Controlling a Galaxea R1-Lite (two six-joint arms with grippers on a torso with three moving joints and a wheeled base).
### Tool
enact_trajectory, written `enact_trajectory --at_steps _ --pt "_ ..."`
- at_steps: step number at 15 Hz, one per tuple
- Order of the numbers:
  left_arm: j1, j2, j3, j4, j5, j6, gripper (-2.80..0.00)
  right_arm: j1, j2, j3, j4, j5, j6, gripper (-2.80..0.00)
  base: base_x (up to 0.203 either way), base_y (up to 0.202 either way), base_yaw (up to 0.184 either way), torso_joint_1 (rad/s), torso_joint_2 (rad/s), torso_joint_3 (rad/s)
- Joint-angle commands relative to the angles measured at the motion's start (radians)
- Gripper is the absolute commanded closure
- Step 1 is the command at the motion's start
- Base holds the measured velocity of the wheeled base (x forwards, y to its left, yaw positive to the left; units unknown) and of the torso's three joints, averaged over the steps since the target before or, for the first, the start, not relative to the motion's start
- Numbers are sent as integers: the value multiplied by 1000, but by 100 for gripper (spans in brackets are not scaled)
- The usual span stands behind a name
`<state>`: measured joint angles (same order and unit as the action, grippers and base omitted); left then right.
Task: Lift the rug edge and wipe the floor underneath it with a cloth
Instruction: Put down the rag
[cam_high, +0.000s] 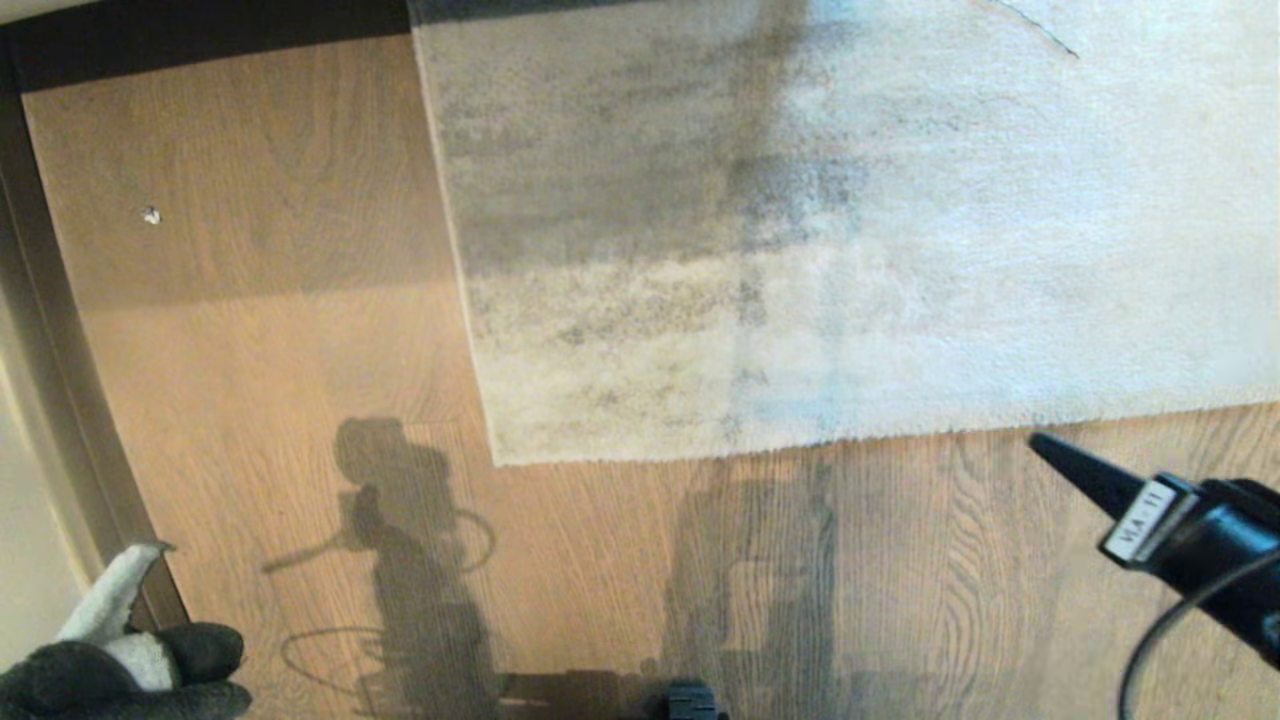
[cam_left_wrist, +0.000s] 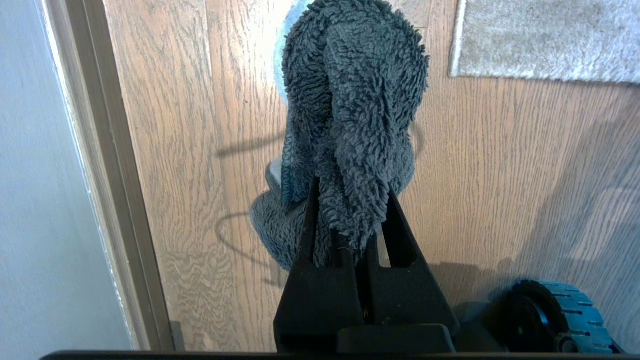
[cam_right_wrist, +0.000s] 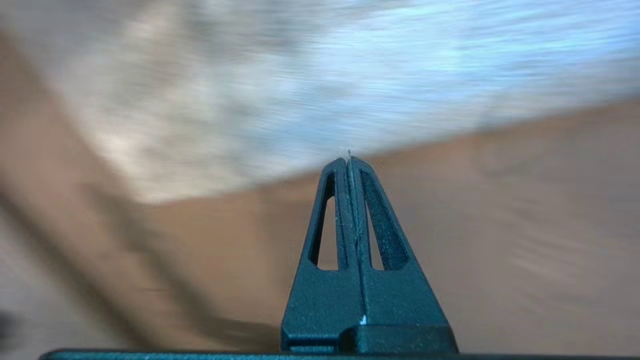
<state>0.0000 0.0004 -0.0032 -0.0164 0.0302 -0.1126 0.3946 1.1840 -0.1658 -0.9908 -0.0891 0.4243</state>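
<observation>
Fuzzy dark grey cloth (cam_left_wrist: 350, 115) pinched in left pincer (cam_left_wrist: 350, 200); right pincer (cam_right_wrist: 349, 162) pressed together, empty.

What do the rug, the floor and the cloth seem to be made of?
Rug: short-pile textile, likely synthetic; matte, fuzzy surface, mottled grey with darker patches.
Floor: wood or wood-look laminate, I cannot tell which; brown planks with dark grain lines, smooth low sheen.
Cloth: fluffy microfibre-like fabric, dark grey with shaggy loops, pinched in the left pincer.
</observation>
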Motion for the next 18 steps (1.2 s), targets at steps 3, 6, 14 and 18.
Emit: enact_trajectory --at_steps 3,6,14,18 --pt "0 0 0 0 0 -1 0 -267 -550 121 226 129 -183 0 0 0 0 0 0 0" --pt "0 0 0 0 0 -1 0 -331 -855 149 507 168 -331 0 0 0 0 0 0 0" --pt "0 0 0 0 0 -1 0 -396 -1184 164 992 86 -496 0 0 0 0 0 0 0" --pt "0 0 0 0 0 -1 0 -396 -1184 164 994 86 -457 0 0 0 0 0 0 0"
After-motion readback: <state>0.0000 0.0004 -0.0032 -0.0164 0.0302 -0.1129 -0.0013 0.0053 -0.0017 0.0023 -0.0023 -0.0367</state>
